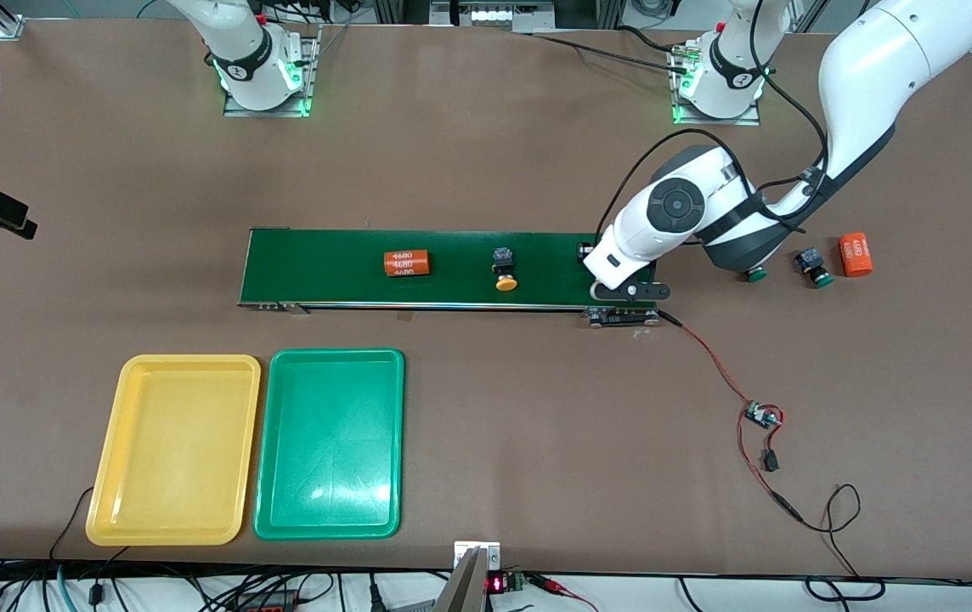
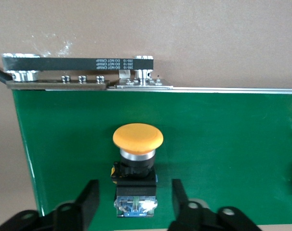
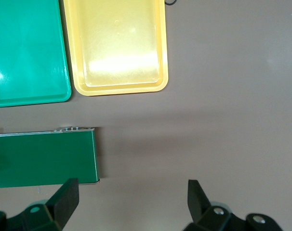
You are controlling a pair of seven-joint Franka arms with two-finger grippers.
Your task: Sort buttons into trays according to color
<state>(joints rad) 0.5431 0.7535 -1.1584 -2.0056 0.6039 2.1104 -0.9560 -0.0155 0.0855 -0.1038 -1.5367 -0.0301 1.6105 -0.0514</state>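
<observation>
Item 1: long dark-green conveyor belt (image 1: 452, 268), mid-table. It carries a yellow-capped push-button with dark body (image 2: 136, 163) at the end toward the left arm, a second yellow-capped push-button (image 1: 505, 270) near its middle, and an orange numbered cylinder (image 1: 406, 263).

Item 2: left gripper (image 2: 135, 204), low over that belt end. I see its fingers parted either side of the first button's body, clear of it, holding nothing.

Item 3: two green-capped push-buttons, (image 1: 756, 274) and (image 1: 814, 267), on the table off that belt end, beside another orange cylinder (image 1: 856, 254).

Item 4: shallow yellow plastic tray (image 1: 173, 449) and shallow green plastic tray (image 1: 330, 442), side by side at the table's front edge, both empty.

Item 5: right gripper (image 3: 129, 204), waiting wide open, nothing held.

Status: I judge no button sorted; all four remain.
</observation>
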